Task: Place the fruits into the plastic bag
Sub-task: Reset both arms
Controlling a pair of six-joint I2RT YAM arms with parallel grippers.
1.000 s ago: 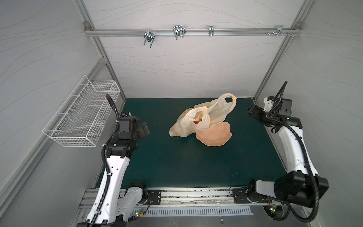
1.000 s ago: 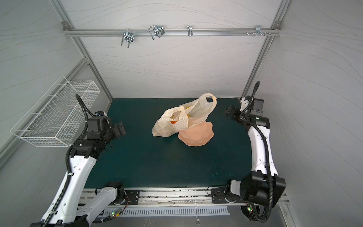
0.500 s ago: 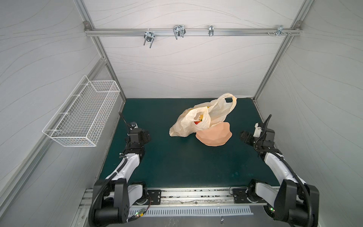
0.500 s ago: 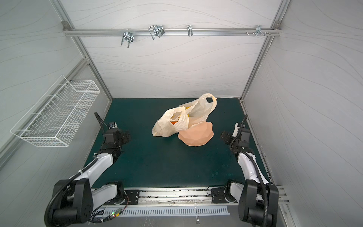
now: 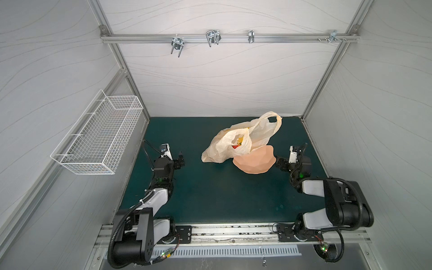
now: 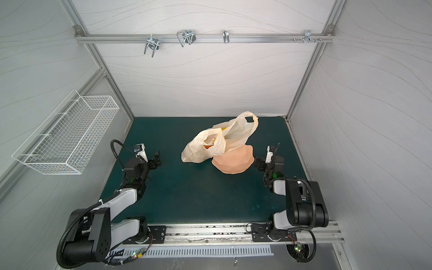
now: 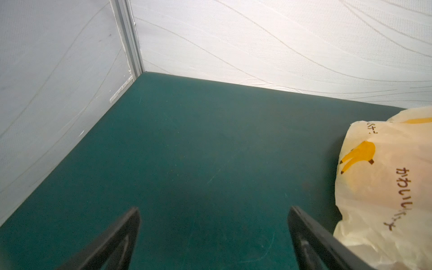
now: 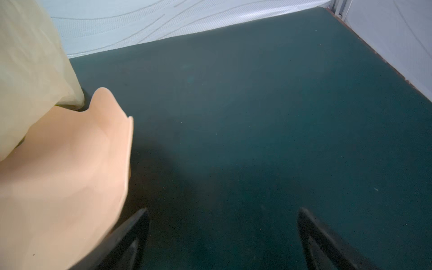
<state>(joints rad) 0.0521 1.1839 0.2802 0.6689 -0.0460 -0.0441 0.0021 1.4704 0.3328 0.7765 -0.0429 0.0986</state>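
The cream plastic bag (image 5: 222,149) (image 6: 198,152) with banana prints lies mid-mat, its mouth open upward and one loop handle (image 5: 272,124) standing up. Red, yellow and orange fruits (image 5: 238,143) (image 6: 208,144) show inside the mouth; the others are hidden by the plastic. My left gripper (image 5: 179,160) (image 6: 157,159) (image 7: 214,210) sits low to the bag's left, open, with only bare mat between its fingers. The bag (image 7: 385,187) shows beside it in the left wrist view. My right gripper (image 5: 279,162) (image 6: 257,164) (image 8: 224,211) is open and empty, close beside the pink dish.
A wavy-edged pink dish (image 5: 254,163) (image 6: 233,164) (image 8: 58,175) stands against the bag's right side, with the bag (image 8: 28,58) leaning over it. A white wire basket (image 5: 98,138) (image 6: 67,140) hangs on the left wall. A rail with metal hooks (image 5: 212,38) crosses the back wall.
Both arms have come down from raised poses and folded back low at the mat's sides, grippers still open. The bag and dish have not moved.
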